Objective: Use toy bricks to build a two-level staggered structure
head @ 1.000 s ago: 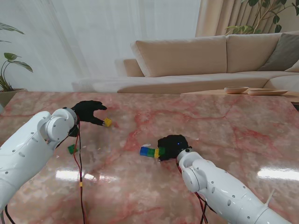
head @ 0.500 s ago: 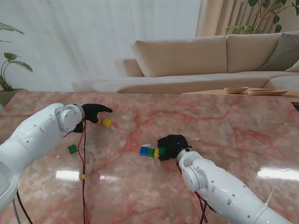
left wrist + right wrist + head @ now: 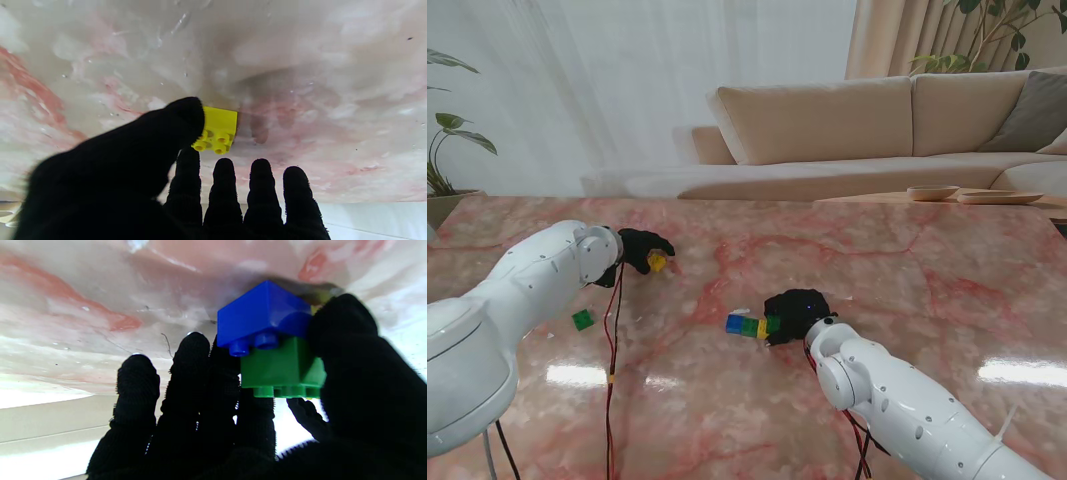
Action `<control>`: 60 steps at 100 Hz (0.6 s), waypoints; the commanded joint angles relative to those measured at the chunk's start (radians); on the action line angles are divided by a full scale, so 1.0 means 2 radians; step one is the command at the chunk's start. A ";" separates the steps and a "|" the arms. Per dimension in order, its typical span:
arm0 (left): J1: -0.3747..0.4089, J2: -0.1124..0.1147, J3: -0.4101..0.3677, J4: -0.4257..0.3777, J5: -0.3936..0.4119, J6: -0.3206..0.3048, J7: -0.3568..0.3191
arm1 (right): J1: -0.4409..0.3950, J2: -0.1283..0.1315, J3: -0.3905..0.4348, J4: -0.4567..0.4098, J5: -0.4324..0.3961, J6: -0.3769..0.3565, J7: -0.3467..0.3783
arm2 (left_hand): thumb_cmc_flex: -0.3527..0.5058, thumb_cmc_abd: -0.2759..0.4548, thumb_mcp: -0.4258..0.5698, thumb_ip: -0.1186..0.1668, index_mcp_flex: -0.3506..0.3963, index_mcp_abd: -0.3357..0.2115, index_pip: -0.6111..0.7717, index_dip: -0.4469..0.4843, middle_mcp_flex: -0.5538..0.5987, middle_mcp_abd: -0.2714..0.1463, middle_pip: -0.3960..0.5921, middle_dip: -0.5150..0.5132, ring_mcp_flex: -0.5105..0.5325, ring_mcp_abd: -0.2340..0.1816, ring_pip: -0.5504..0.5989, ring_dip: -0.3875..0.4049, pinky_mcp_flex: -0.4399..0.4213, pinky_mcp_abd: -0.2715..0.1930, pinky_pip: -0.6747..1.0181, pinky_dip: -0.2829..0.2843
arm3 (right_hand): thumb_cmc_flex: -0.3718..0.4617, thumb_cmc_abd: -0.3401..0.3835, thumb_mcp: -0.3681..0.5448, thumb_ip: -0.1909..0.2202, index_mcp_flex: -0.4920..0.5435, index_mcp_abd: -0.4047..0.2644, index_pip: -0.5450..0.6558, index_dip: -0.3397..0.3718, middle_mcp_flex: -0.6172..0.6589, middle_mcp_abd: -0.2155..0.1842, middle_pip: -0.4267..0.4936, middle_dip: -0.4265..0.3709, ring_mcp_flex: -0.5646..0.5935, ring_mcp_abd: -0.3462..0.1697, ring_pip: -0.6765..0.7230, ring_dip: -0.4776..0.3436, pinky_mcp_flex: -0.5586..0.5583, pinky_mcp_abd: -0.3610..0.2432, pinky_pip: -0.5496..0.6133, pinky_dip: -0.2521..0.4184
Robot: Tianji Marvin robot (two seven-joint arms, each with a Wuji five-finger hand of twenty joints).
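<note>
Touching small yellow plastic brick [image 3: 218, 128] on pink marble counter [image 3: 907, 260] with my left hand [image 3: 642, 250] thumb, other fingers apart; my right hand [image 3: 795, 314] grips blue-green brick stack [image 3: 273, 340].

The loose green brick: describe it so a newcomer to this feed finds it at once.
On the pink marble table, look at the left side, just nearer to me than the white left arm. The loose green brick lies there alone, untouched, unlike the yellow brick at the left hand or the stack.
</note>
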 commanded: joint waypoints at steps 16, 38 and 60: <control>0.001 0.001 0.021 0.004 0.018 -0.005 0.020 | -0.004 -0.001 -0.006 0.011 0.008 -0.001 0.007 | -0.018 -0.019 -0.005 -0.013 -0.048 0.005 0.094 0.076 -0.003 -0.014 0.037 0.066 0.027 0.019 0.039 0.045 -0.005 0.011 0.048 0.014 | 0.032 0.019 0.060 -0.002 0.031 -0.063 0.034 0.001 0.022 -0.020 0.009 0.011 0.011 -0.010 -0.002 0.011 -0.003 -0.004 0.010 0.001; 0.006 0.008 0.034 0.004 0.027 0.008 0.031 | -0.005 0.000 -0.006 0.011 0.010 -0.002 0.009 | -0.026 -0.018 -0.015 -0.015 -0.046 0.014 0.021 0.072 -0.007 -0.008 0.027 0.085 0.040 0.029 0.052 0.061 -0.006 0.021 0.091 0.020 | 0.033 0.018 0.060 -0.002 0.033 -0.064 0.034 0.000 0.025 -0.020 0.009 0.011 0.013 -0.010 -0.001 0.011 -0.004 -0.002 0.010 0.001; 0.016 0.009 0.032 0.004 0.035 0.021 0.065 | -0.005 -0.001 -0.006 0.013 0.013 -0.004 0.009 | -0.038 -0.017 -0.027 -0.017 -0.051 -0.005 0.140 0.157 0.009 -0.015 0.115 0.143 0.105 0.038 0.115 0.120 -0.005 0.032 0.205 0.041 | 0.032 0.019 0.060 -0.002 0.034 -0.064 0.035 0.000 0.025 -0.020 0.008 0.011 0.014 -0.010 -0.001 0.011 -0.004 -0.001 0.010 0.002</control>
